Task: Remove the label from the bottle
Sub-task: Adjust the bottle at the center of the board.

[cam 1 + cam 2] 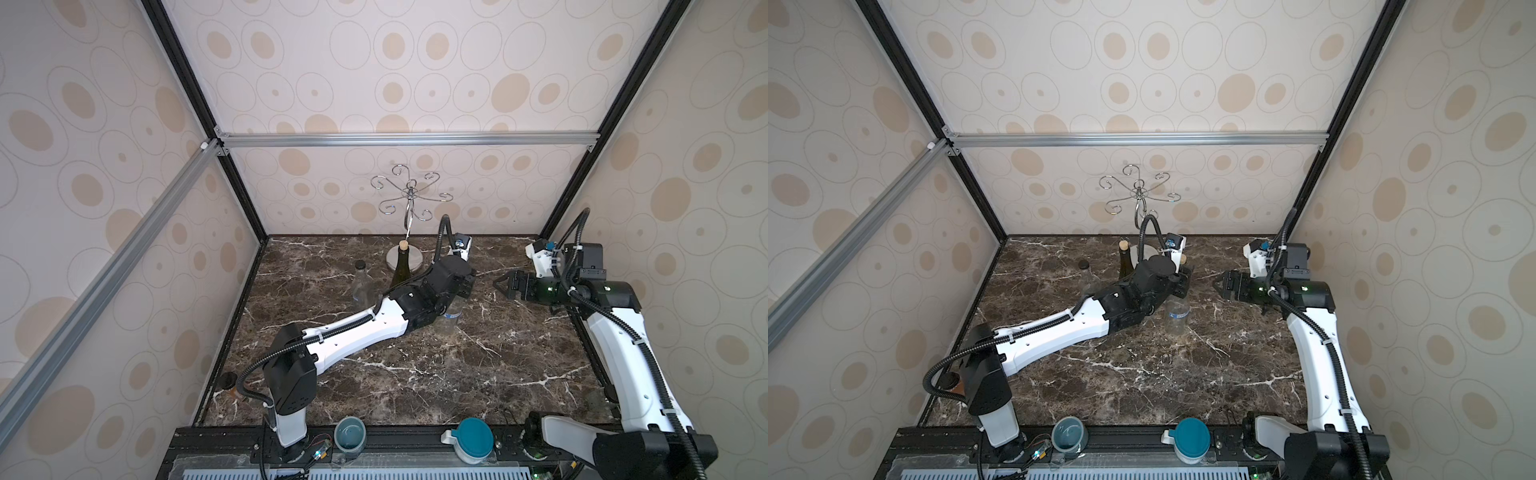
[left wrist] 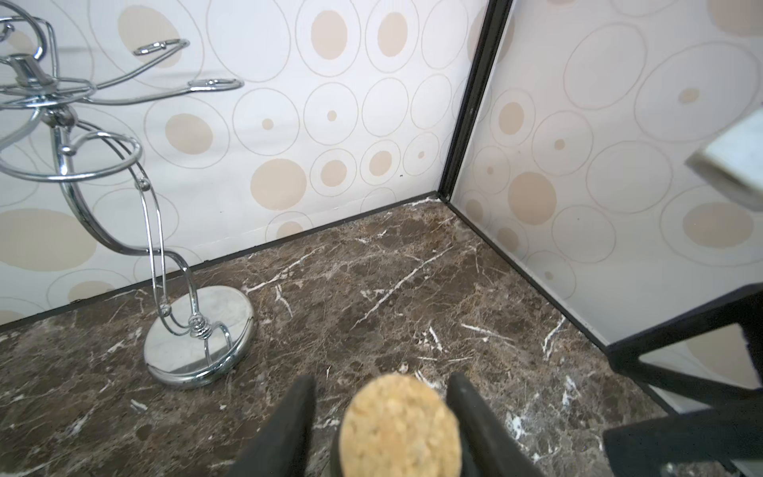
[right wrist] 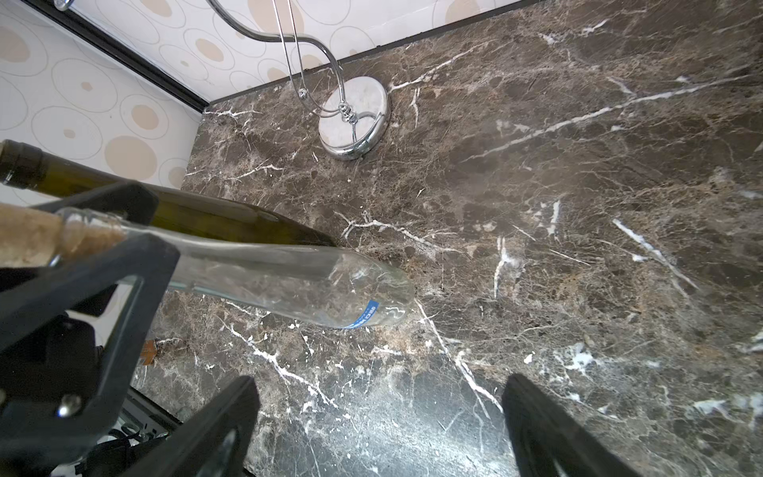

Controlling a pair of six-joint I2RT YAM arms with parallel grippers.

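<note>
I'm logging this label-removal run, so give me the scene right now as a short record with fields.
target: clear bottle, upright on marble table, cork in
label: blue label, on the lower body, not removed
left gripper: jaws apart on either side of the cork, gap showing
right gripper: open, empty, apart from the clear bottle
other items: green bottle, black-capped bottle, chrome rack
</note>
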